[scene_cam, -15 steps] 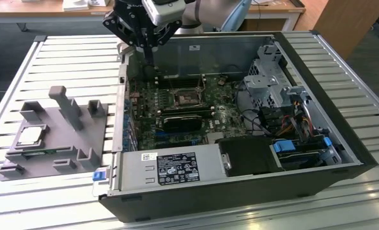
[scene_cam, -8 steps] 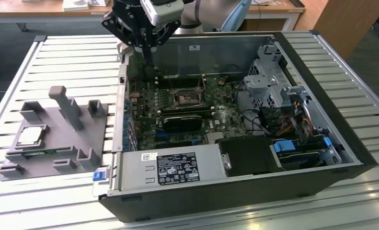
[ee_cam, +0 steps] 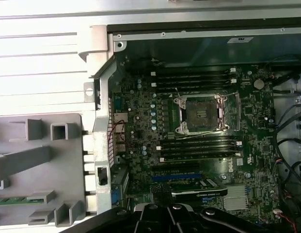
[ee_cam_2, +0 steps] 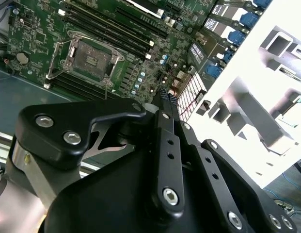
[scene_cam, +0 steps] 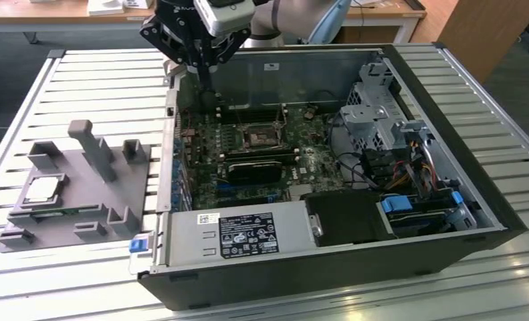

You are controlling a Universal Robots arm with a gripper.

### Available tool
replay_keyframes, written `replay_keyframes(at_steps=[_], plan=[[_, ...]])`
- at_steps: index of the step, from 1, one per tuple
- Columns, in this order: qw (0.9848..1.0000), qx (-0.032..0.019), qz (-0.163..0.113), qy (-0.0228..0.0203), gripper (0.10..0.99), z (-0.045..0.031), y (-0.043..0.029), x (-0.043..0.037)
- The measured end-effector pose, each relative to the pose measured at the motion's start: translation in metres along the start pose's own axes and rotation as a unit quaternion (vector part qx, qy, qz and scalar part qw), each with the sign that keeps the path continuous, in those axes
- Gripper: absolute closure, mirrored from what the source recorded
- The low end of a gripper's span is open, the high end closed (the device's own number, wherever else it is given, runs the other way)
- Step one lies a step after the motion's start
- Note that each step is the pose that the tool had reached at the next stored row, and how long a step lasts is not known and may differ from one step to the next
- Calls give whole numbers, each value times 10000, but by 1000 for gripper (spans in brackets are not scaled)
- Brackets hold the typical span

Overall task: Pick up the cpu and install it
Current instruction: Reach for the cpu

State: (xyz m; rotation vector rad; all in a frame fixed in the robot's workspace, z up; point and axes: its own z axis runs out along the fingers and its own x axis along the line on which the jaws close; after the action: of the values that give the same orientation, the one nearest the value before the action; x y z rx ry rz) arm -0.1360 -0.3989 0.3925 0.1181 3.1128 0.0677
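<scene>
While jaws seem closed, cpu [scene_cam: 43, 189] lies apart.

Bright even light, white glare on the holder block [ee_cam_2: 248, 109], computer case [scene_cam: 282, 73] interior shadowed

Pale slatted table [scene_cam: 95, 87]; wooden desk [scene_cam: 50, 25] behind, seemingly dark carpeted floor [scene_cam: 15, 60].

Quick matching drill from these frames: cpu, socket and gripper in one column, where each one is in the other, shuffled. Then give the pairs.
1. cpu
2. socket
3. gripper

A. shut and empty, up over a wall of the open case
B. on the green board inside the case
C. lying on the grey holder block outside the case

Pairs: 1-C, 2-B, 3-A.
</scene>
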Motion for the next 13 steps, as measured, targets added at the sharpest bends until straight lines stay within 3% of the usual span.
replay_keyframes(at_steps=[13], plan=[[10000,1,0,0,980,0,-3,37]])
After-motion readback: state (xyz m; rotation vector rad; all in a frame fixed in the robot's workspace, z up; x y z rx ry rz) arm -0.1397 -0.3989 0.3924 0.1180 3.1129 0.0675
